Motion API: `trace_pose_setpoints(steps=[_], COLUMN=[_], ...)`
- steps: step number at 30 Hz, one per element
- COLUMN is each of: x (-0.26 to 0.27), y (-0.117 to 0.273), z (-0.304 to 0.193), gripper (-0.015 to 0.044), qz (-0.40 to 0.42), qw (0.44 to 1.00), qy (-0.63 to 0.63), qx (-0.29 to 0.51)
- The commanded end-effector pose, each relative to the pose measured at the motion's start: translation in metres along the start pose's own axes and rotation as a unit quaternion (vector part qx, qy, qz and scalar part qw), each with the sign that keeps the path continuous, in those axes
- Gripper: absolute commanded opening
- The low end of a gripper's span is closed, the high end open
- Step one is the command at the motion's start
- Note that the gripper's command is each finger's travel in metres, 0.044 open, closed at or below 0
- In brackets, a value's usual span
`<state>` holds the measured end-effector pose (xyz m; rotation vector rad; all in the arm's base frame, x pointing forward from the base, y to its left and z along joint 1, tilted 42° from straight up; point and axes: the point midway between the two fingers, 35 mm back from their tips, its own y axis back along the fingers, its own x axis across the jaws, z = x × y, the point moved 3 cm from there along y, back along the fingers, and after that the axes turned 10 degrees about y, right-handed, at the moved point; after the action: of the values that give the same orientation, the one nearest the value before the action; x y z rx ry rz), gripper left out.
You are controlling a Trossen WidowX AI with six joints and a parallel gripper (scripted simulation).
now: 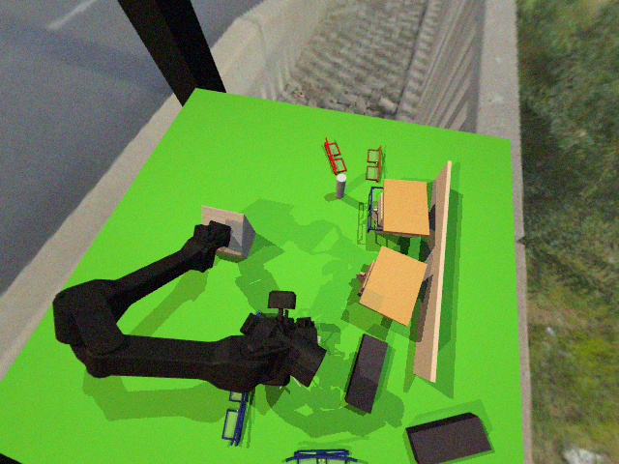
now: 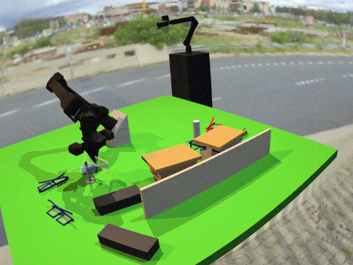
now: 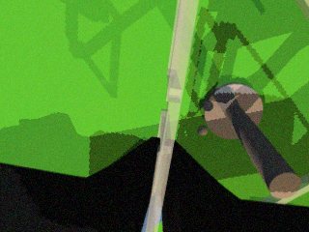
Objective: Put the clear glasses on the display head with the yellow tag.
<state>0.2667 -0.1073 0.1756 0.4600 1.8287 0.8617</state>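
Observation:
My gripper [image 2: 94,160] [image 3: 161,147] is shut on the clear glasses [image 3: 185,29] [image 2: 108,168], gripping a thin pale bar of the frame. It holds them above the table beside a thin post, far from both heads; in the top view the arm mostly hides them. One display head [image 1: 380,211] [image 2: 206,152] is under an orange board and has blue glasses [image 1: 369,212] at its face. The other head [image 1: 368,275] [image 2: 156,175] is mostly hidden under a second, turned orange board; no glasses show on it. I cannot make out the yellow tag.
The post [image 2: 87,171] [image 3: 261,150] stands on a round base near a blue block [image 2: 85,170]. A long wall [image 1: 439,279] [image 2: 205,182] runs behind the heads. Dark blocks [image 1: 367,371] [image 1: 450,439] lie nearby. A white cylinder [image 1: 340,187] [image 2: 196,130] stands near red glasses [image 1: 330,156].

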Motion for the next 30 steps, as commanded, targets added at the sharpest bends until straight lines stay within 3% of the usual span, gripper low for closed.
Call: trace_pose_setpoints(steps=[1, 30], x=[0.003, 0.013], y=[-0.001, -0.002], z=[0.004, 0.024], gripper=[0.0, 0.0], qz=[0.0, 0.0], qw=[1.0, 1.0], qy=[0.0, 0.0], qx=[0.003, 0.002])
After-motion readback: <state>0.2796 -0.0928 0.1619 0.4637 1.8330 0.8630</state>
